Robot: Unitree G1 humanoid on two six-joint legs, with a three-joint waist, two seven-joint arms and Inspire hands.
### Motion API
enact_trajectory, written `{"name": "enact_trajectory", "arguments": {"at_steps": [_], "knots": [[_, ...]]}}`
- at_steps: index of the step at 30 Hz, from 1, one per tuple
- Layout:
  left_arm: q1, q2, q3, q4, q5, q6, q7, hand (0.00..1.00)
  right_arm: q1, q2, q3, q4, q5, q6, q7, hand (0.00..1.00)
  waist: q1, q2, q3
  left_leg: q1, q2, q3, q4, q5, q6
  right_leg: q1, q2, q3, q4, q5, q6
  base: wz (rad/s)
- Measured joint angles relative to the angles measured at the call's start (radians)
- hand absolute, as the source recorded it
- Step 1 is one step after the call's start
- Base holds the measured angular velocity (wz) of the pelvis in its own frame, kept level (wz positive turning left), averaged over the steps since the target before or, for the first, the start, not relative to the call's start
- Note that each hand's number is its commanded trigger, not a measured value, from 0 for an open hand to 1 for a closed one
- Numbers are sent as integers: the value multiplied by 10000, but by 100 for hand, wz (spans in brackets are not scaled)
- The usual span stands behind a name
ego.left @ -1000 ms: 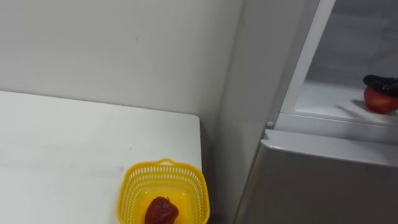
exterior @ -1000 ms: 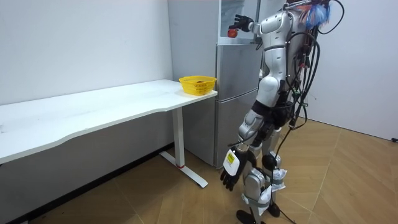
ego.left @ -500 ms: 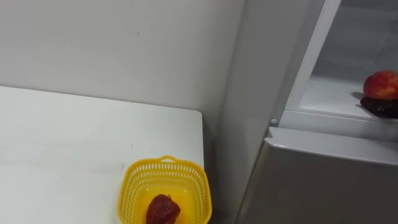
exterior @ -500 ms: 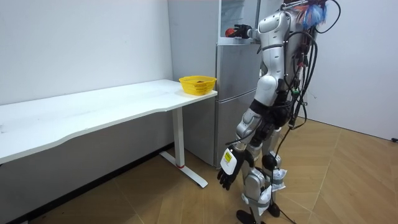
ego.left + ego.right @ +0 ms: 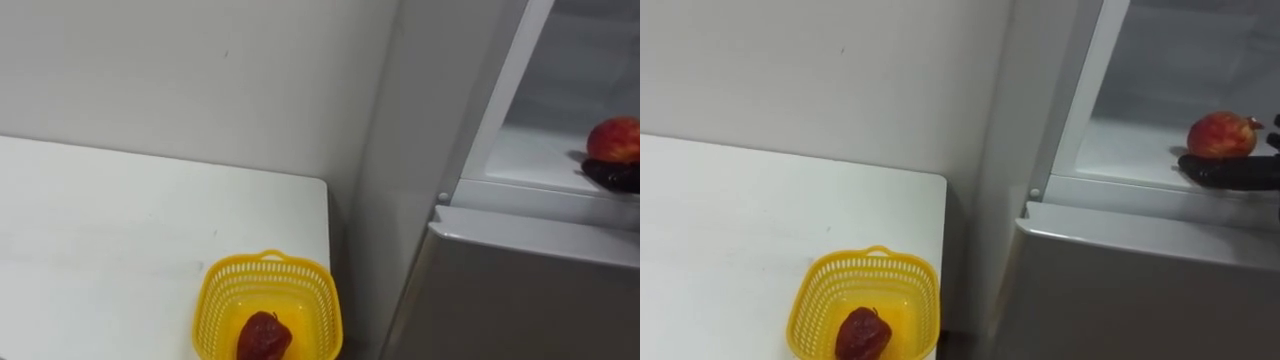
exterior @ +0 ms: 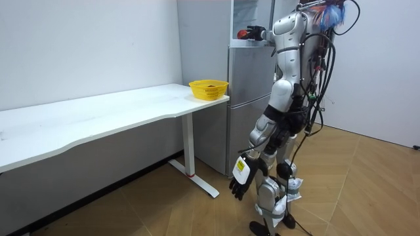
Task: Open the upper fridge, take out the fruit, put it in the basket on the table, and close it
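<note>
A red round fruit sits at the front of the white shelf in the open upper fridge compartment. My right hand reaches in from the right and lies flat, fingers straight, just in front of and below the fruit; whether the fruit rests on them is unclear. In the room view I stand close to the fridge with that arm raised to the fruit. My left hand hangs relaxed beside my leg.
A yellow basket holding a dark red fruit stands on the white table, at the corner nearest the fridge. The shut lower fridge door lies below the shelf. A narrow gap separates table and fridge.
One second ago my right hand lay over the top of the red fruit; now it lies below and in front of it, with the fruit showing whole above the fingers.
</note>
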Motion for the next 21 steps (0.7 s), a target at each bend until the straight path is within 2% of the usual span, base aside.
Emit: {"name": "enact_trajectory", "arguments": {"at_steps": [9,15,21], "knots": [[-18,5,-81,-1,-51,1,1,0,0,-13,79,38,-129,0,24,0,92,24,2,-23,5,-16,41,3,-4,1,-11,-92,3,9,-16,0],[-98,37,-253,-1,-78,-7,-8,0,0,-135,600,38,-158,-133,113,0,174,55,20,31,12,0,34,9,-12,23,-7,1,36,10,-17,-1],[-222,68,-572,55,-70,-134,-49,0,0,-140,751,152,-261,-250,199,0,405,112,94,26,12,2,35,23,-25,12,7,81,41,21,-36,-1]]}}
